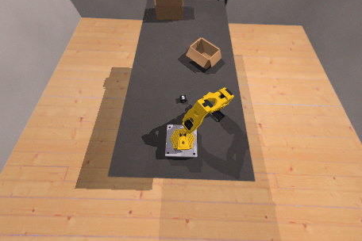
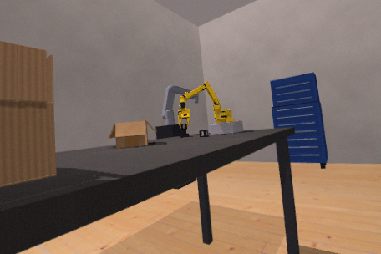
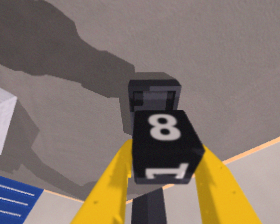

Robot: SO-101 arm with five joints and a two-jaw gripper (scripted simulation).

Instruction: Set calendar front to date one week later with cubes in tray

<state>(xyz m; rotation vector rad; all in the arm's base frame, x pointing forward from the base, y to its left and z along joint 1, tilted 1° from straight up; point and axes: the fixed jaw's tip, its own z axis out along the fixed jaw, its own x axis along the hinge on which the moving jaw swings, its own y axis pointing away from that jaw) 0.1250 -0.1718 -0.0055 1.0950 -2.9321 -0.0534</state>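
Note:
My gripper (image 2: pixel 184 125) (image 3: pixel 166 152) is shut on a black cube (image 2: pixel 184 127) (image 3: pixel 163 142), held above the calendar tray. In the wrist view one face shows a white 8 and the adjoining face a white 1, the 8 upright and the 1 turned. The black tray (image 1: pixel 217 116) (image 2: pixel 184 135) (image 3: pixel 154 83) is partly hidden behind the held cube; its visible recess is empty. The month's name cannot be read. The other black cube (image 1: pixel 182 98) (image 2: pixel 203 134), with white marks, rests on the table apart from the tray; its digits are too small to read.
The grey base plate (image 1: pixel 169 151) (image 2: pixel 226 128) of my arm stands near the other cube. An open cardboard box (image 1: pixel 203 54) (image 2: pixel 131 134) stands farther along the table (image 1: pixel 159 65). A taller cardboard box (image 1: pixel 169 6) (image 2: pixel 25 114) stands at the far end.

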